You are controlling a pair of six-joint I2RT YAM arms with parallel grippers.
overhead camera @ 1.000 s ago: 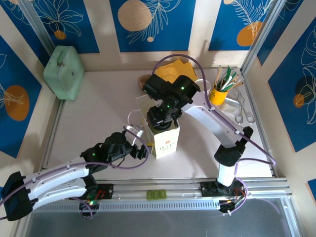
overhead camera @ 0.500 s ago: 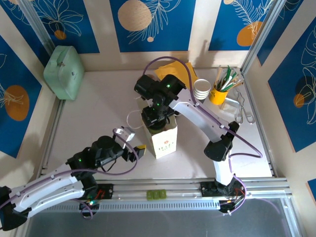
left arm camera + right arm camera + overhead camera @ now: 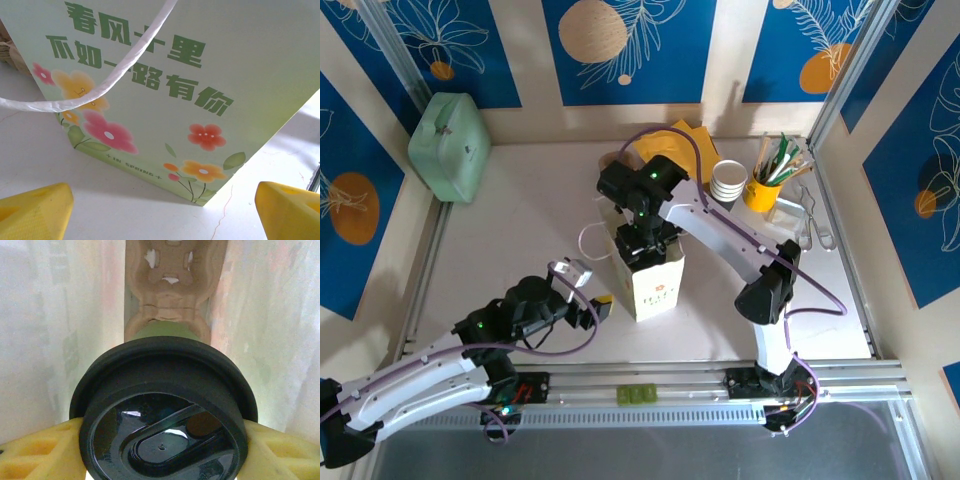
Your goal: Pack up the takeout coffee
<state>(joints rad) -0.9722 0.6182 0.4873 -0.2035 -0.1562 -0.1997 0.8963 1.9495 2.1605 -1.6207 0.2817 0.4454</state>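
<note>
The coffee, black lid up, is down inside the bag, with a cardboard carrier beyond it at the bottom. The right tool grips it, with yellow fingers pressed against either side of the lid. The bag stands upright mid-worktop (flowers and green lettering on its side). Just near-left of the bag, the left tool gapes wide, holding nothing, and the bag's white handle loops before it.

The takeout coffee, green-sided with a black lid, is upright inside the paper bag.
</note>
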